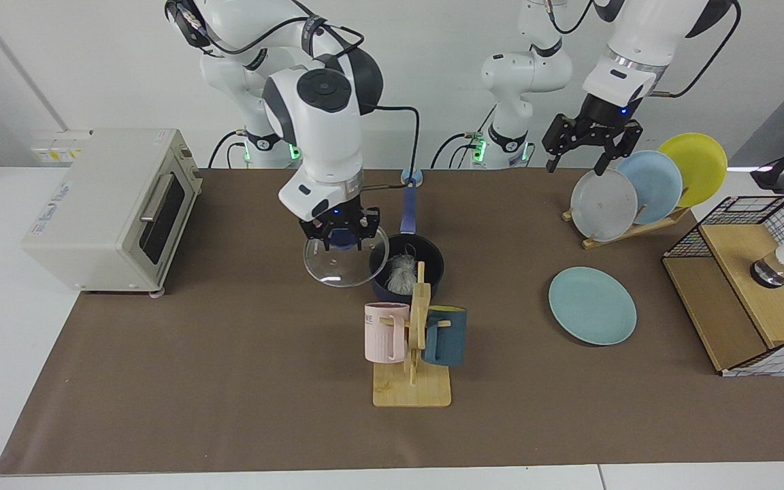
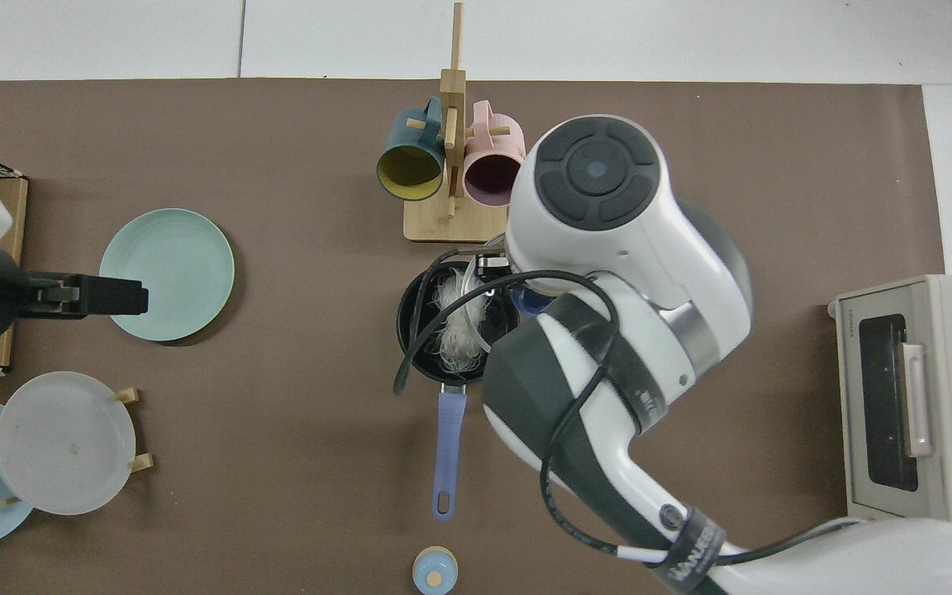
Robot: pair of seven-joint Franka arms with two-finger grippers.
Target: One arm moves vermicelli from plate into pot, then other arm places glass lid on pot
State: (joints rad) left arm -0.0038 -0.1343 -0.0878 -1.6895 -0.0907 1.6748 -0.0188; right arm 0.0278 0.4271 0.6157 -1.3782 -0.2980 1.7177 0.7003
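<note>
A: Where is the vermicelli [image 1: 402, 275]?

B: It lies inside the pot [image 1: 433, 262], a white tangle on the black bottom. In the top view the vermicelli [image 2: 455, 318] is near the middle of the pot [image 2: 420, 330]. The pot stands on the brown mat of the bench [image 1: 229, 381], and its blue handle [image 1: 407, 207] points to the far side.

A: And the glass lid [image 1: 344, 262]?

B: The right claw [image 1: 339, 228] holds it by the blue knob, fingers closed on the knob. The lid hangs above the bench, and in the facing view its edge overlaps the left rim of the pot. It is not sitting on the pot. In the top view the right arm covers most of it; only a part of the metal rim [image 2: 469, 302] shows above the pot.

A: What about the other claw?

B: The left claw [image 1: 593, 139] is up in the air at the far right, beside the rack with the grey plate [image 1: 603, 204], the pale blue plate [image 1: 650, 184] and the yellow plate [image 1: 695, 167]. Its fingers are wide apart and hold nothing. The left arm has moved up there.

A: And the teal plate [image 1: 593, 306]?

B: It lies flat on the bench, right of the pot and well apart from it, with nothing on it. Near the pot, on the near side, stands a wooden mug stand [image 1: 412, 388] with a pink mug [image 1: 385, 333] and a teal mug [image 1: 445, 337]. A toaster oven [image 1: 106, 211] is at the far left.
</note>
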